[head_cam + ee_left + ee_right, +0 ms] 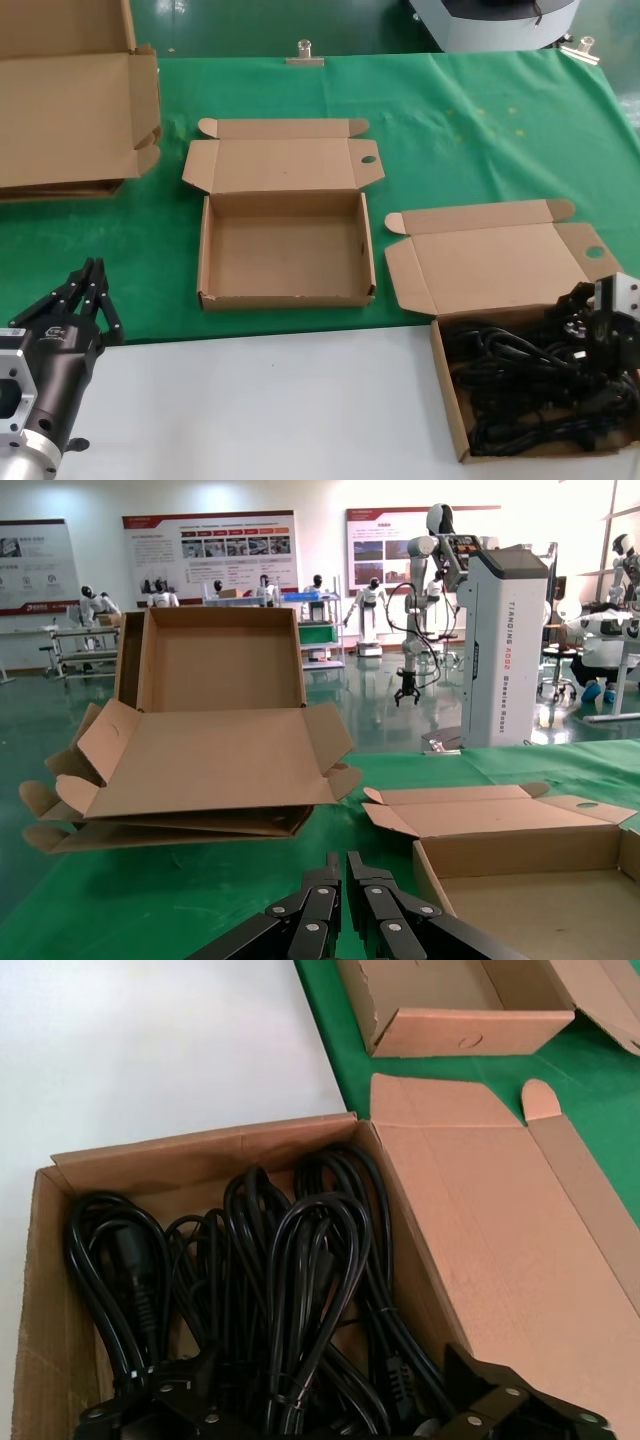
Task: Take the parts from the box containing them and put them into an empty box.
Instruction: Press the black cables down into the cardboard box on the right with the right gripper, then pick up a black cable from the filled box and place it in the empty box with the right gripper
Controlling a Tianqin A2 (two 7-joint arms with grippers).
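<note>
Right pincer (607,312) down at the far-right edge of the box containing them (448,385), fingers low among the parts (530,385) with black cord looped around them; still wide open, not yet closed on a bundle. Directly beneath and just ahead of that pincer in its wrist view, the parts (290,1290) heaped as coiled black cords, loops standing side by side, long axes running from the pincer toward the box's opposite wall, plugs scattered among them. Well apart from the right pincer, off toward the robot's left and farther forward on the green cloth of the counter (480,120), the empty box (286,296), lid folded back, nothing inside. Left pincer (90,290) parked well above the near-left of the counter, fingers pressed narrow together, pointing toward the stacked flat cartons (190,770) beyond, with the empty box (500,855) just off to its right. Right arm clearly the nearer to the cords, practically in them; left arm nearer the empty box yet well away from the cords. Probable next call: a firm grip on one coil, lift clear of the tangle, then a carry leftward and forward.
</note>
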